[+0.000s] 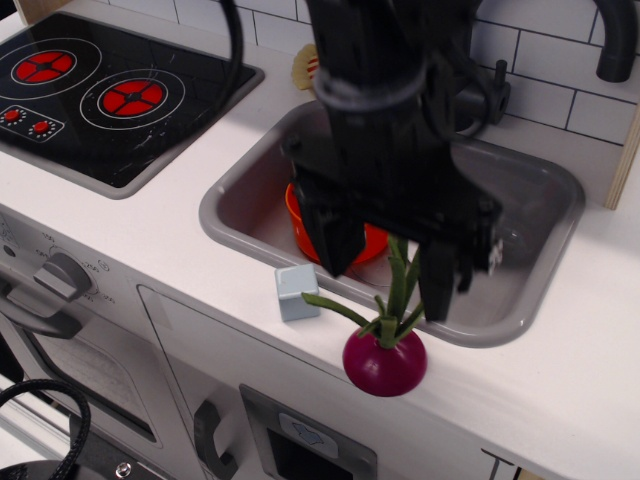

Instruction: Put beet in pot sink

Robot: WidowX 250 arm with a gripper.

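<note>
The magenta beet with green stalks stands upright on the white counter at the front rim of the grey sink. My black gripper is open just above it, its two fingers either side of the stalks, one finger on the left. The orange pot sits inside the sink, mostly hidden behind the gripper. The fried egg is hidden by the gripper.
A small grey-blue cube sits on the counter left of the beet. A black stovetop with red burners is at the far left. A black faucet rises behind the sink. The counter's front edge is close below the beet.
</note>
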